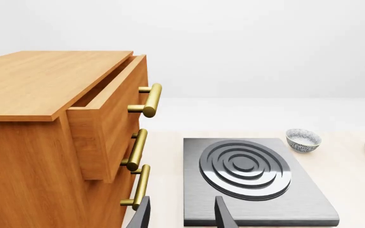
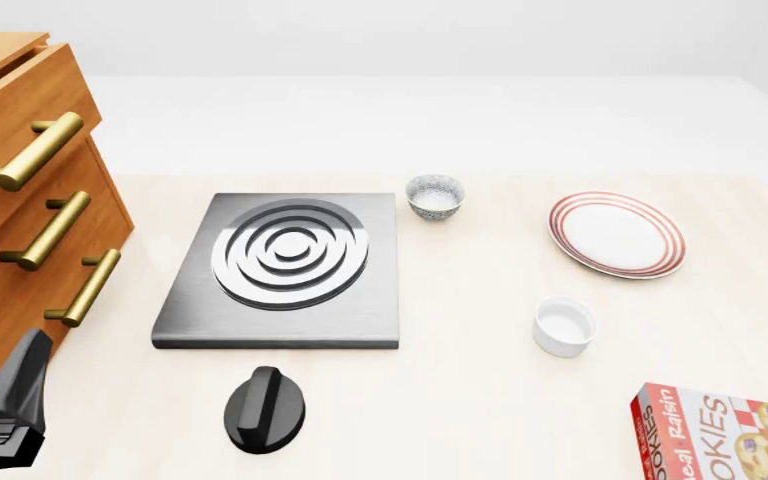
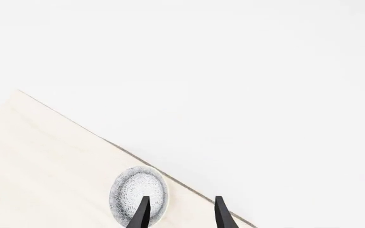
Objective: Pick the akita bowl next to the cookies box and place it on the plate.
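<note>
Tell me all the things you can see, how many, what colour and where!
Wooden cabinet: one, orange-brown with gold handles, far left, top drawer pulled out.
Stove plate: one, dark grey with silver rings, left of middle.
Knob: one, black, in front of the stove plate.
Akita bowls: two, speckled grey; one just behind the stove plate's right corner, another near the table edge, seen only by the right wrist camera.
Plate: one, white with red rings, right.
Cup: one, plain white, in front of the plate.
Cookies box: one, red and white, near right corner.
Table: one, pale wood.
Left hand: black, open, near the cabinet.
Right hand: black, open, by the second bowl.
</note>
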Controlling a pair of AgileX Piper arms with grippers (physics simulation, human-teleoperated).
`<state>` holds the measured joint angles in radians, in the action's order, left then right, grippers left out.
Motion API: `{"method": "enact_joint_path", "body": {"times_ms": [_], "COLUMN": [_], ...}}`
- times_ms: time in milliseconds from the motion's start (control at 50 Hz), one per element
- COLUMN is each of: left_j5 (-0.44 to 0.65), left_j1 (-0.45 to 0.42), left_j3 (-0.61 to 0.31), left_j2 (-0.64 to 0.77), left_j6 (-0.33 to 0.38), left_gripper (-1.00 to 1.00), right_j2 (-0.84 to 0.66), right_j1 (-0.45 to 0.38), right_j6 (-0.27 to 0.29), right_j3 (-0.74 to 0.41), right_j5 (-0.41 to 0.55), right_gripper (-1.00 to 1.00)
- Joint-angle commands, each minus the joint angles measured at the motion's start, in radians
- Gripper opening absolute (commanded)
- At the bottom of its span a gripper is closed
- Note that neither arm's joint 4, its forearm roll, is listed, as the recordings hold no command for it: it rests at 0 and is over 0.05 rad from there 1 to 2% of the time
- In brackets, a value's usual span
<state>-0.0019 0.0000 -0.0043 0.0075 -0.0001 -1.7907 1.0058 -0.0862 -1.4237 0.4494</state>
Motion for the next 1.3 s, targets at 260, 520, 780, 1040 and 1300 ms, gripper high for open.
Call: {"method": "enact_joint_path", "body": {"times_ms": [260,520,780,1040,1300], "left_j5": [0.0,0.0,0.0,0.0,-0.006], "left_j1": [0.0,0.0,0.0,0.0,0.0], "left_j3": [0.0,0.0,0.0,0.0,0.001], "left_j2": [0.0,0.0,0.0,0.0,0.006], "left_j6": [0.0,0.001,0.0,0.0,0.0], "left_gripper": [1.0,1.0,1.0,1.0,1.0], "right_j2": [-0.086,-0.114,-0.142,-0.192,-0.308], "right_j1": [-0.039,-0.058,-0.068,-0.062,-0.072], "right_j6": [0.003,0.011,0.015,0.04,0.059], "right_j3": [0.061,0.126,0.14,0.145,0.165], "right_j5": [-0.103,-0.172,-0.202,-0.242,-0.331], "right_gripper": [1.0,1.0,1.0,1.0,1.0]}}
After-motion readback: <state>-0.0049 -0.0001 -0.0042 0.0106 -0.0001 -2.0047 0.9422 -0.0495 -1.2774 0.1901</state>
